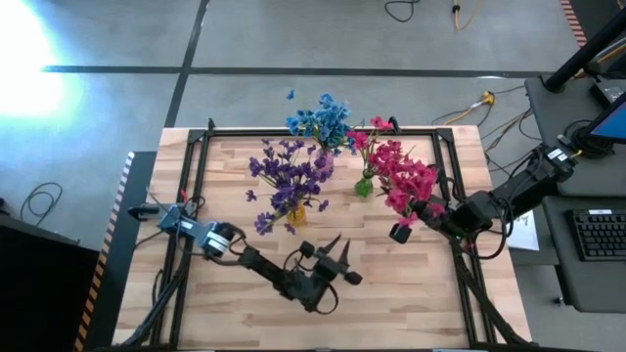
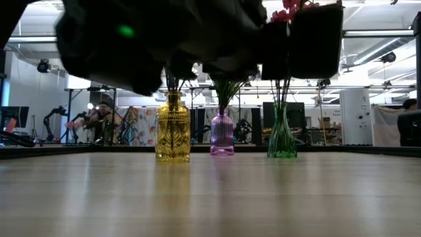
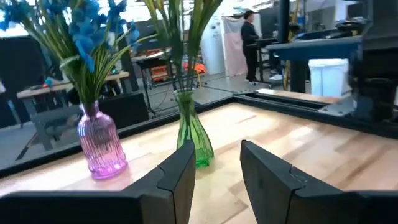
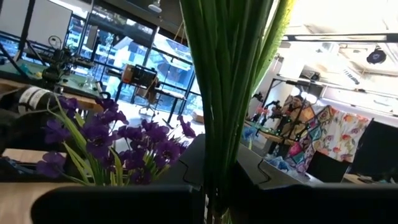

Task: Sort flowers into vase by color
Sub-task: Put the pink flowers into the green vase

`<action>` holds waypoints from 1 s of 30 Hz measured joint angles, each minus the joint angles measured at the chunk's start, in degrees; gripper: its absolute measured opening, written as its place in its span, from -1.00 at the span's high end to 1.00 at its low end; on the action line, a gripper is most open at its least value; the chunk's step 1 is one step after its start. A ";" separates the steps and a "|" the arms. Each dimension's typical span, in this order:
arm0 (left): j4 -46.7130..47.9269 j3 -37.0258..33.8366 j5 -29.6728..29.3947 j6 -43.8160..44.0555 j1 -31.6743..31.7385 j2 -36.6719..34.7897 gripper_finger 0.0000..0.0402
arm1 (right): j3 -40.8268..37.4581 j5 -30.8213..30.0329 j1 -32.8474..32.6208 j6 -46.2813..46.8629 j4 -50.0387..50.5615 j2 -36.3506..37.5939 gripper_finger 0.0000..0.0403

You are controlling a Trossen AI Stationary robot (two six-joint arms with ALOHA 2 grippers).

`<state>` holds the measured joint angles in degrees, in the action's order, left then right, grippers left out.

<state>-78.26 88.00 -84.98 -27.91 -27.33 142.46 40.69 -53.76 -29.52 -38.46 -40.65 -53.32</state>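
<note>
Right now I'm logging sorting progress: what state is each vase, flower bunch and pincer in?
yellow vase: upright, holds purple flowers
purple vase: upright, holds blue flowers
green vase: upright, holds stems
pink flowers: gripped
right pincer: shut on green stems
left pincer: open, empty

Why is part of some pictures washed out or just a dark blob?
High view: bright glare whitens the floor at the upper left. Low view: an arm close to the lens is a dark blurred mass across the top, while the three vases stay sharp. Right wrist view: green stems fill the middle, and light blows out the upper right.
</note>
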 joint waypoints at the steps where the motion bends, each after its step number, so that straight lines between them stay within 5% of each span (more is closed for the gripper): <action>1: 0.06 0.27 -0.19 0.26 0.14 0.22 0.44 | 0.00 -0.02 -0.17 0.18 0.07 0.00 0.86; 13: 8.10 8.84 -5.14 17.50 0.73 6.10 0.44 | 0.00 -0.24 -1.49 1.11 0.08 0.37 0.86; 30: 12.62 36.29 -5.02 -1.52 4.34 19.82 0.44 | 0.00 -0.24 -1.49 0.33 0.09 0.39 0.86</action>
<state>-65.64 124.29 -90.00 -29.43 -22.99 162.29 40.69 -54.00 -31.00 -38.13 -40.56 -52.93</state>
